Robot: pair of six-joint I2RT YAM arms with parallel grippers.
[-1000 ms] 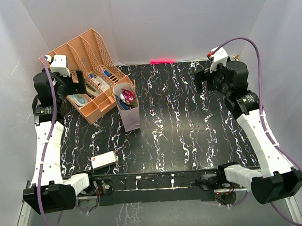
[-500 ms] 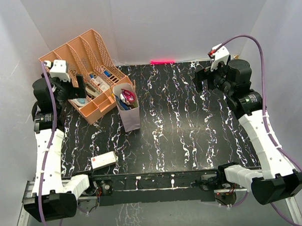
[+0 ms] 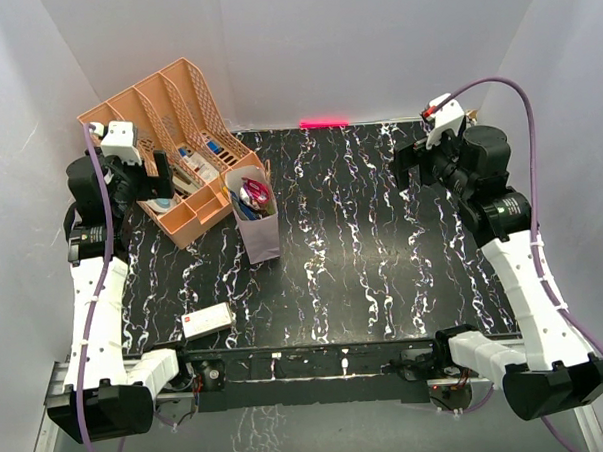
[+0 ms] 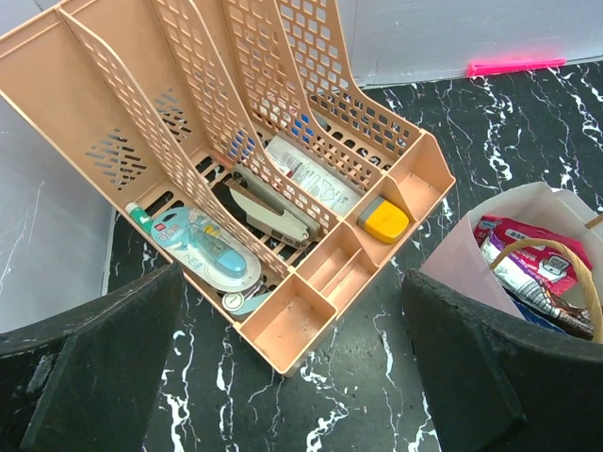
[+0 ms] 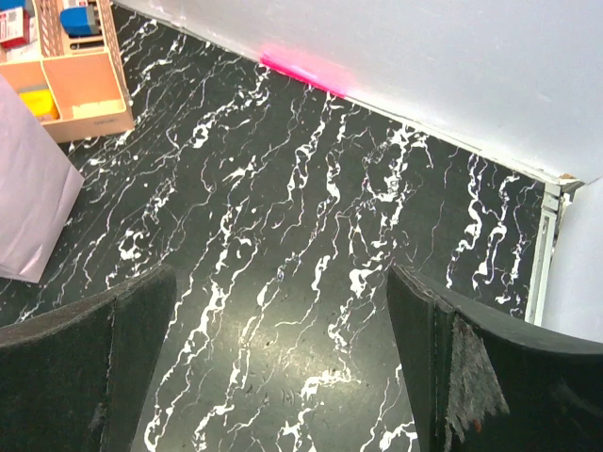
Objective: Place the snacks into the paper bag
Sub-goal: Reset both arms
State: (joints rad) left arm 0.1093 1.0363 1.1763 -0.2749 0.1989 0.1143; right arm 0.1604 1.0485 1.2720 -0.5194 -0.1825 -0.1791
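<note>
The paper bag [image 3: 257,228] stands upright on the black marbled table, left of centre, with snacks [image 3: 253,197] inside: red, silver and dark wrappers show at its mouth. In the left wrist view the bag [image 4: 490,245] is at the right edge with the snacks [image 4: 528,268] in it. My left gripper [image 3: 162,164] is open and empty, raised at the far left over the organiser. My right gripper [image 3: 407,163] is open and empty, raised at the far right. The bag's side also shows in the right wrist view [image 5: 33,198].
A peach slotted organiser [image 3: 168,142] with stationery stands at the back left, close to the bag. A small white box with a red mark [image 3: 207,319] lies near the front edge. A pink strip [image 3: 323,123] lies along the back wall.
Both arms have barely moved. The bag and its contents have not moved.
</note>
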